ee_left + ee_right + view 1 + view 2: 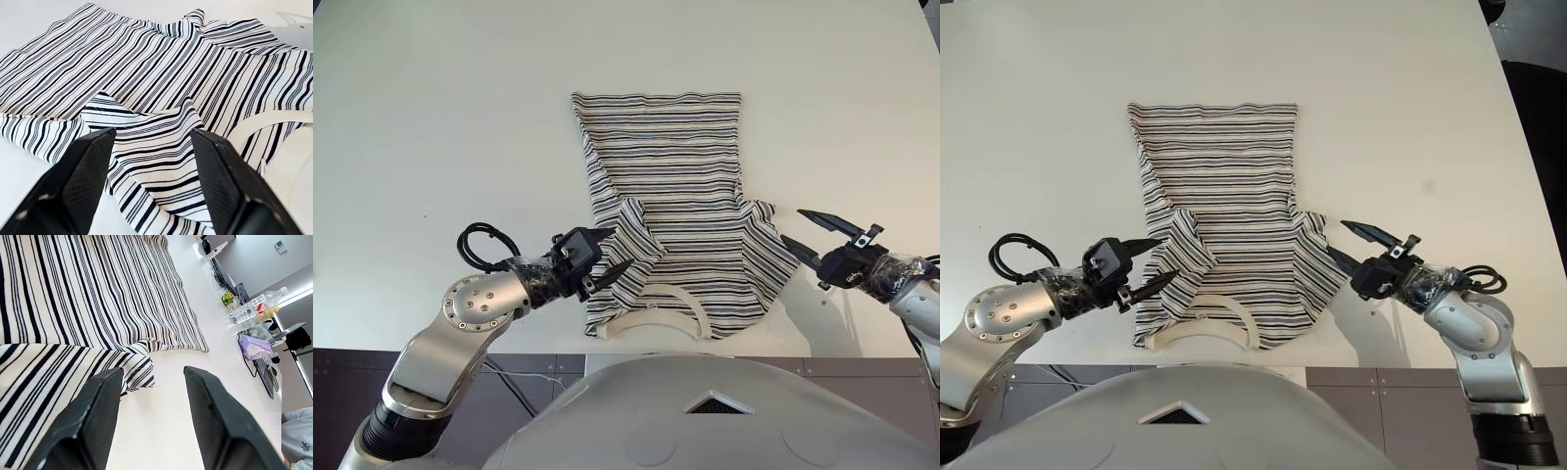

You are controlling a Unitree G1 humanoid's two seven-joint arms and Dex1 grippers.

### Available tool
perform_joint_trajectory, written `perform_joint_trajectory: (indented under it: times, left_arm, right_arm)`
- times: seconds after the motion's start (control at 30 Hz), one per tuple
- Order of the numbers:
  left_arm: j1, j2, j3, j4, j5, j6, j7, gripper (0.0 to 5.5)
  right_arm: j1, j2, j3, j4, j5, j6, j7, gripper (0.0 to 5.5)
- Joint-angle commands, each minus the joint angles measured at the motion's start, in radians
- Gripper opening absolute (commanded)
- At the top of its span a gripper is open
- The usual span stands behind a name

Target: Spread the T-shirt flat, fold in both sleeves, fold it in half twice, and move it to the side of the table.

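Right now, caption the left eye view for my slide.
Open left hand and open right hand flank a black-and-white striped T-shirt on a white table.

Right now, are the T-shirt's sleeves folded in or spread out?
One of each: left sleeve lies doubled over the striped T-shirt, right sleeve sticks out to the side.

1. Lab or office workroom, by the look of it: one wide, plain white surface [431,117] runs right across the scene.
2. Over at its far end, in the right wrist view: clear plastic bottles [257,303], a purple bag [254,345], what looks like a dark screen [299,339].
3. Cables [218,271] trail near that edge, and a small control panel [279,244] sits on the grey wall.
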Motion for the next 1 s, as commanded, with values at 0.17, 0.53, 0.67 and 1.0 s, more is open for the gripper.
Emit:
perform_joint_trajectory:
  times: [0.17,0.53,0.67,1.0]
  left_arm:
    - [0.151,0.071,0.040,0.044,0.167,-0.317,-0.079,2.86]
    - [-0.077,-0.082,-0.150,0.056,0.215,-0.138,-0.050,2.86]
    - [-0.184,-0.151,-0.239,0.107,0.258,-0.001,-0.017,2.86]
    - [-0.290,-0.268,-0.324,0.202,0.254,0.194,0.026,2.86]
  right_arm:
    - [0.031,-0.016,0.023,-0.030,0.025,0.001,0.049,2.27]
    - [0.010,-0.006,0.047,-0.041,0.016,0.013,0.049,2.27]
    - [0.005,0.002,0.044,-0.045,0.012,0.017,0.037,2.27]
    - [0.006,0.017,0.052,-0.025,-0.005,0.005,0.008,2.27]
